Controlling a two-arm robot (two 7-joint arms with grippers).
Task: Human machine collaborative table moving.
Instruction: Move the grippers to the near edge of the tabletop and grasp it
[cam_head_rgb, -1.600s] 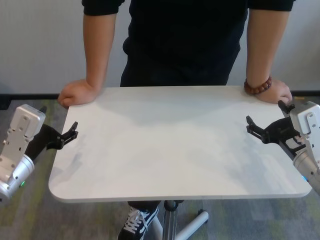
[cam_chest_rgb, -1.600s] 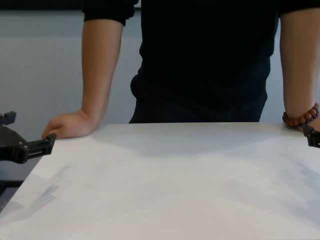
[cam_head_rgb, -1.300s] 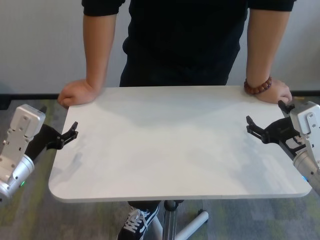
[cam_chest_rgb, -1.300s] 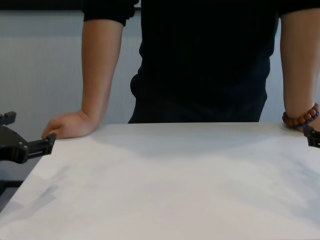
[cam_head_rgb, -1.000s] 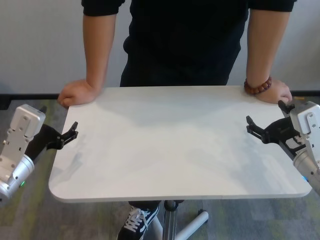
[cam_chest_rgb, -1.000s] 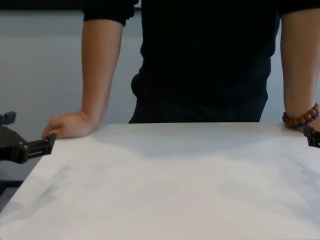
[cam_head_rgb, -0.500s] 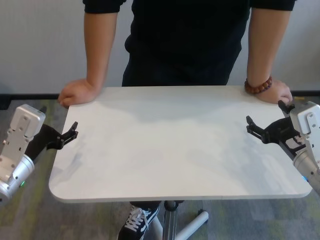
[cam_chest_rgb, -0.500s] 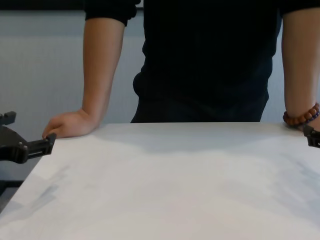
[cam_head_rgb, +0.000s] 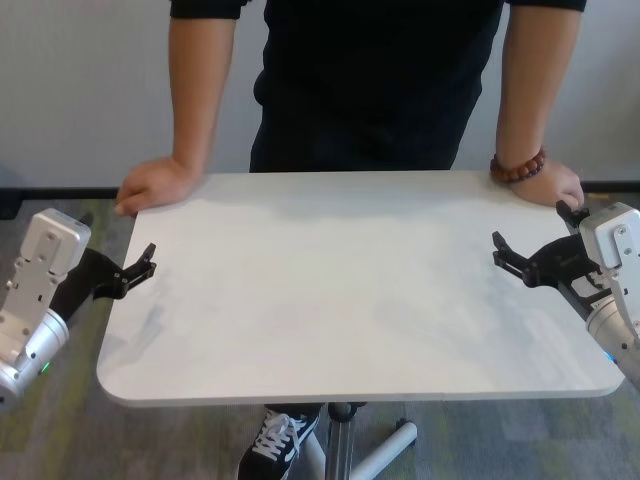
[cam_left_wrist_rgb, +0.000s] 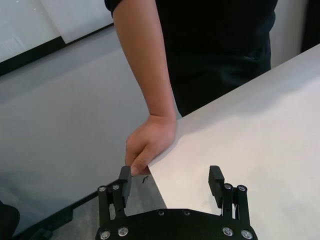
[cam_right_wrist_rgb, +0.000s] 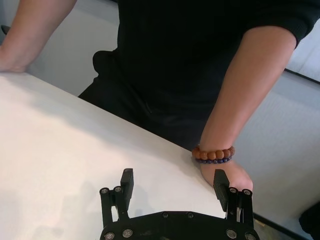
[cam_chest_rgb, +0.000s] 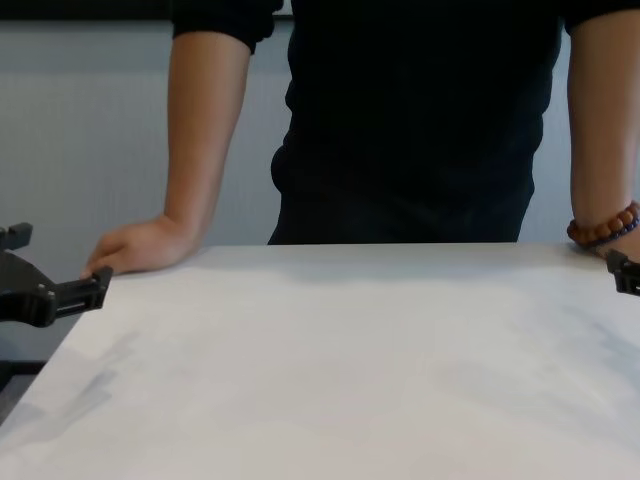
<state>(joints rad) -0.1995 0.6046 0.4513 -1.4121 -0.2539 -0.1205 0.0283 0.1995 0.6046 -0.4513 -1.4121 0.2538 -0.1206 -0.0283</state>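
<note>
The white table (cam_head_rgb: 350, 290) stands between me and the human (cam_head_rgb: 375, 80), who is in a black shirt at its far side. The human has one hand on each far corner (cam_head_rgb: 150, 185), and the bracelet (cam_head_rgb: 517, 166) is on the wrist at the right. My left gripper (cam_head_rgb: 135, 270) is open at the table's left edge. In the left wrist view (cam_left_wrist_rgb: 170, 180) that edge runs between its fingers, close to the human's hand (cam_left_wrist_rgb: 150, 142). My right gripper (cam_head_rgb: 532, 232) is open at the right edge, and in the right wrist view (cam_right_wrist_rgb: 172, 182) it sits just short of the braceleted hand (cam_right_wrist_rgb: 222, 172).
The table's grey post and foot (cam_head_rgb: 350, 445) show under the near edge, beside the human's black-and-white shoe (cam_head_rgb: 270, 440). Grey-green carpet (cam_head_rgb: 60, 420) lies around the table. A pale wall (cam_head_rgb: 80, 90) stands behind the human.
The human's torso and arms have shifted slightly to the right. The table and both grippers have stayed where they were.
</note>
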